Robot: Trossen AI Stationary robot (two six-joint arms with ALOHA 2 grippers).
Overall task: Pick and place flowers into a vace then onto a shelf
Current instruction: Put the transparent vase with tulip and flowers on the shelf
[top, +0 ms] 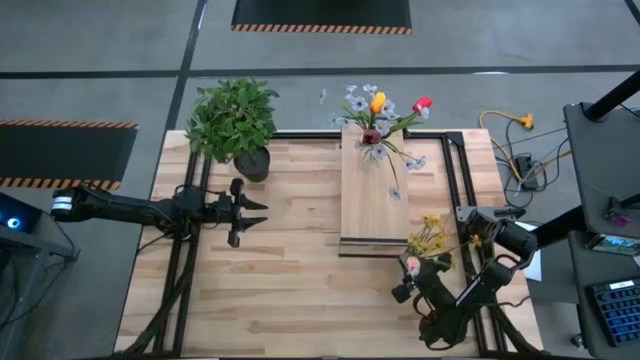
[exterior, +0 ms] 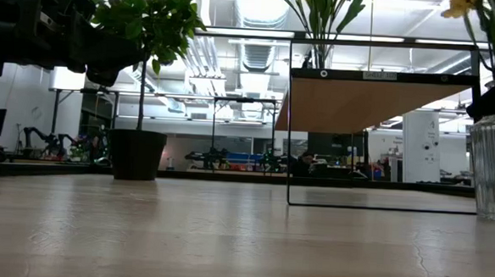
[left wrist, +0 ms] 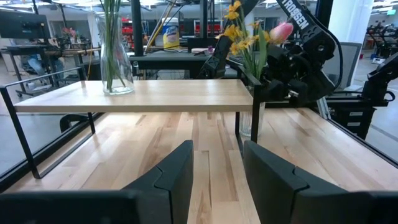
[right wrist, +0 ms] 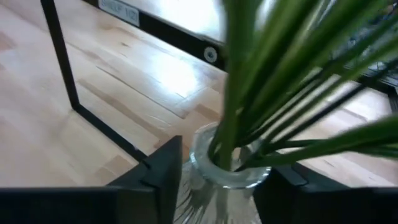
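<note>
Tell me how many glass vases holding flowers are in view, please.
2. One vase stands on the shelf, at its far end. The other vase stands on the table beside the shelf's near right corner, between the right gripper fingers. None seems hidden.

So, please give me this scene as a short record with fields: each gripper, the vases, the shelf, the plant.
right gripper: its dark fingers stand on both sides of the neck of the clear glass vase with green stems; grip not certain
this vase: on the table, near the shelf's front corner, with yellow blooms and a pink tulip
left gripper: waits over the table's left part, holding nothing
pale-wood shelf on black frame: carries a second glass vase of flowers at its far end
bushy green potted plant: far-left corner of the table
</note>
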